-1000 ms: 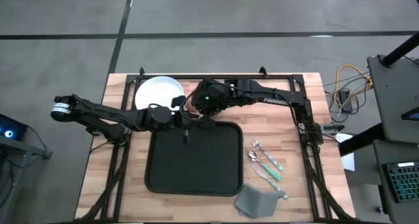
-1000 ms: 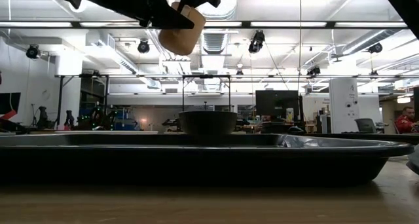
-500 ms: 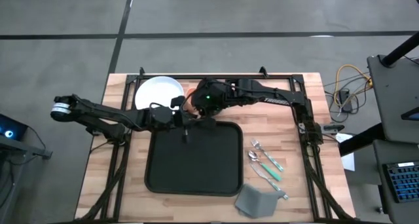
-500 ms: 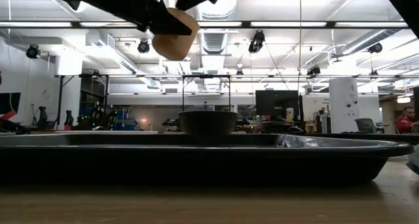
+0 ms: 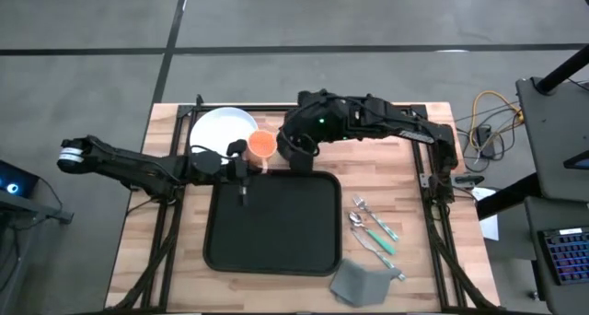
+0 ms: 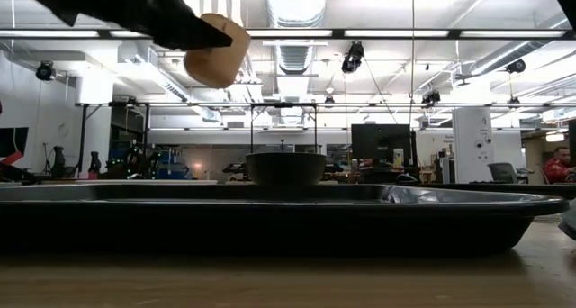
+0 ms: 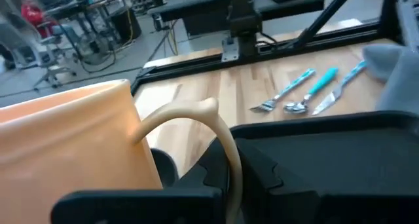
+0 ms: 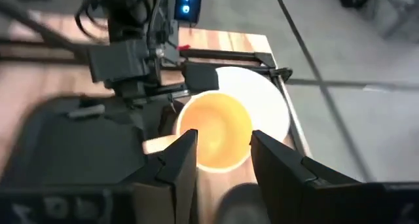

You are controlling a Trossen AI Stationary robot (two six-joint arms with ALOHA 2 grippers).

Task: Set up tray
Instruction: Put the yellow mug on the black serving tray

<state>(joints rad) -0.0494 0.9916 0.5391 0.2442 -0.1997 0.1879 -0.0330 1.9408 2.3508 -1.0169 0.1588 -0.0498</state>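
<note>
So, high view: black tray (image 5: 273, 221) sits in the centre of the frame on the wooden table (image 5: 405, 149), flat, nothing lying inside it. Round white plate (image 5: 218, 131) is above-left of the tray, just off its top edge, also bare.

Left gripper (image 5: 247, 158) comes in from the left of the frame and is pinched on an orange cup (image 5: 262, 145), held up in the air at the tray's upper-left corner, overlapping the plate's right edge. In the left wrist view the cup (image 7: 72, 139) fills the left half, its pale handle (image 7: 203, 139) curving toward the fingers. Cup interior looks empty in the right wrist view (image 8: 216, 132). In the low view the cup (image 6: 214, 51) hangs tilted at upper left, well above the tray rim (image 6: 270, 204).

Right gripper (image 5: 296, 154) is just right of the cup, above the tray's top edge, fingers (image 8: 180, 162) spread apart with the cup seen between them, not touching it.

A dark bowl (image 6: 286, 167) shows beyond the tray in the low view, centre of frame; contents hidden.

Right of the tray: fork (image 5: 373, 218), spoon (image 5: 368, 230), knife (image 5: 379, 258) with teal handles, side by side. Grey folded napkin (image 5: 357, 280) at lower right, just below the tray's corner.
</note>
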